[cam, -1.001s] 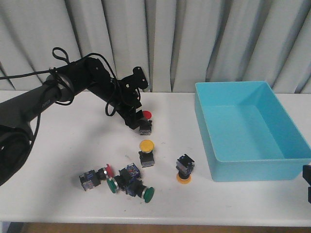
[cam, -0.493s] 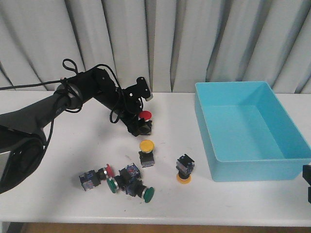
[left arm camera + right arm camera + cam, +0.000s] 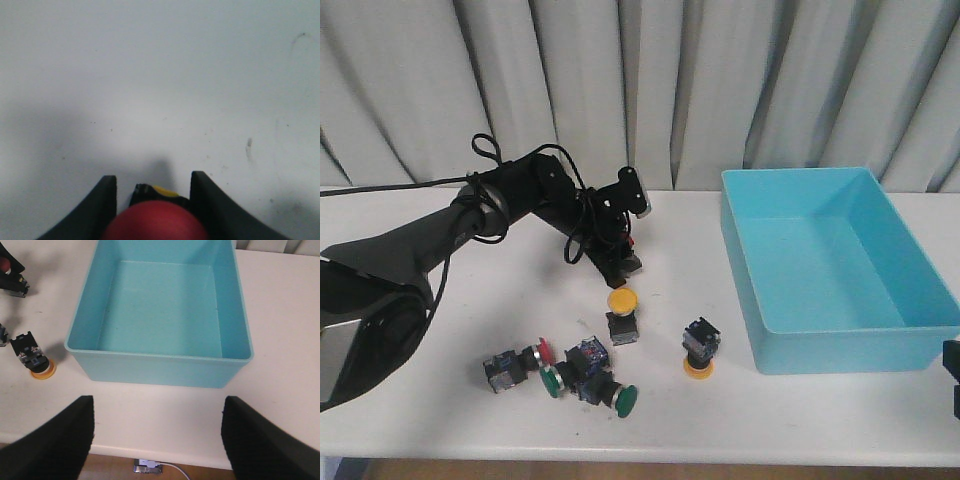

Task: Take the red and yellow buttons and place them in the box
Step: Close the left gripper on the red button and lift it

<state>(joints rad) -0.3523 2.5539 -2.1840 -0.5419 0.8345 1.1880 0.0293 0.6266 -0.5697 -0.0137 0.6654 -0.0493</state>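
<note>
White table (image 3: 460,300); red button (image 3: 155,224) between left jaws.

Bare table (image 3: 500,330) lies open left of the button cluster, and between the cluster and the box (image 3: 825,260). The box is open-topped. Its near wall rises beside an upturned yellow button (image 3: 699,348). Another yellow button (image 3: 622,315) sits just before the left gripper (image 3: 620,262).

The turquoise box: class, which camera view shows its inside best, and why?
The right wrist view. It looks steeply down into the box, so most of the floor shows, with no buttons in it. The front view shows the box from a lower angle, its near wall hiding part of the floor. The left wrist view misses it.
</note>
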